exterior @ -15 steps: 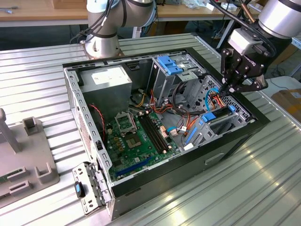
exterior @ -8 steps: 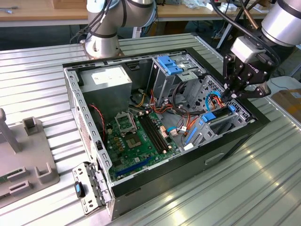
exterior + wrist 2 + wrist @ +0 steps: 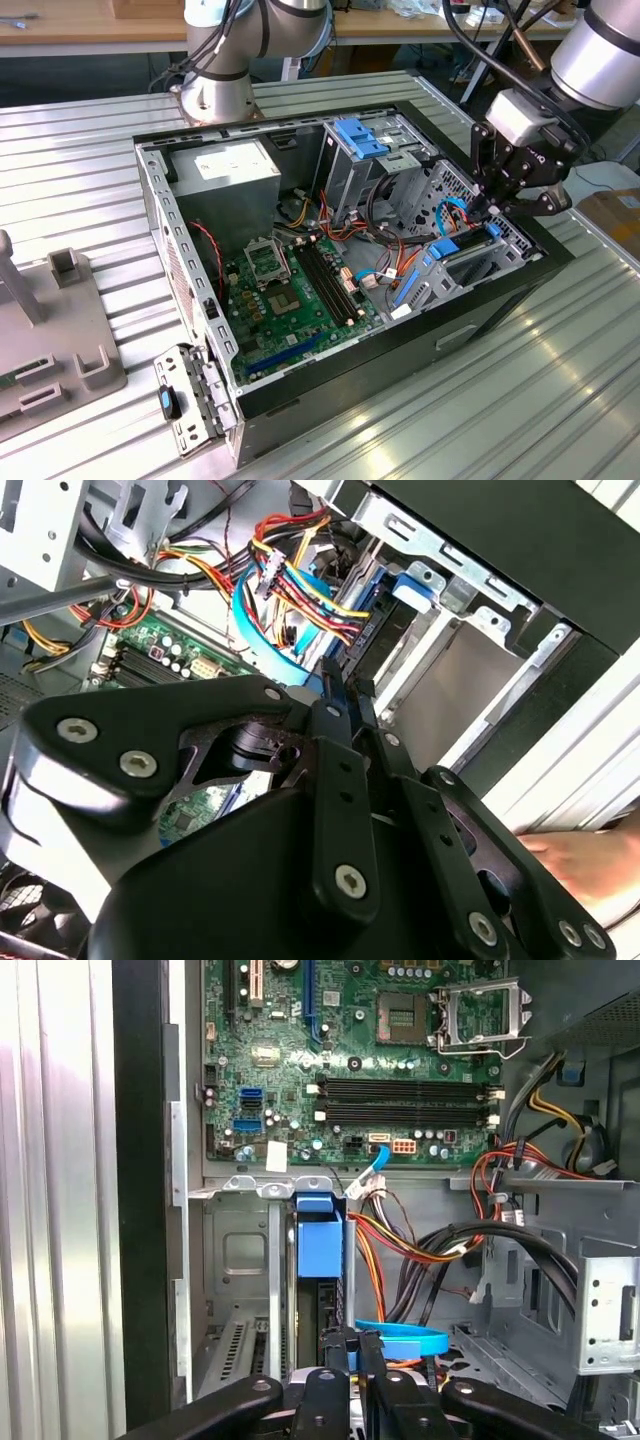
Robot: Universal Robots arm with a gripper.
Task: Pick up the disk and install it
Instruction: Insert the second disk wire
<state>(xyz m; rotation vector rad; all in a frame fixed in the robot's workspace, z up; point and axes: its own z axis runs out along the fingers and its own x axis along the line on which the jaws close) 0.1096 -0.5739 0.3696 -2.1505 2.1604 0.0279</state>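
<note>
Pincer [image 3: 497,207]: black, hanging over the open computer case [image 3: 500,290] at the exterior view's right; in both wrist views its two fingers [image 3: 340,1355] stand close together, almost shut, on a thin dark upright edge — whether they actually press it I cannot tell.
Disk [image 3: 320,1245]: in the first wrist view its bright blue carrier shows just beyond the fingertips, standing on edge in a bay of the case, its dark body running down toward the pincer; in the exterior view a blue piece [image 3: 443,247] sits in the bay below the pincer.
Cables [image 3: 290,585]: red, yellow, orange and black bundle just beside the pincer, with a flat blue ribbon [image 3: 400,1338] looping past the fingers.
Motherboard [image 3: 295,285]: green, on the case floor, with black memory slots.
Drive cage [image 3: 362,140]: metal with blue plastic top, at the back of the case.
Power-supply box [image 3: 225,165]: grey, white label, rear corner.
Worktop [image 3: 80,180]: ribbed metal — carries the case and a grey fixture [image 3: 60,320].
Hand [image 3: 585,860]: a person's, at the edge of the second wrist view, outside the case.
</note>
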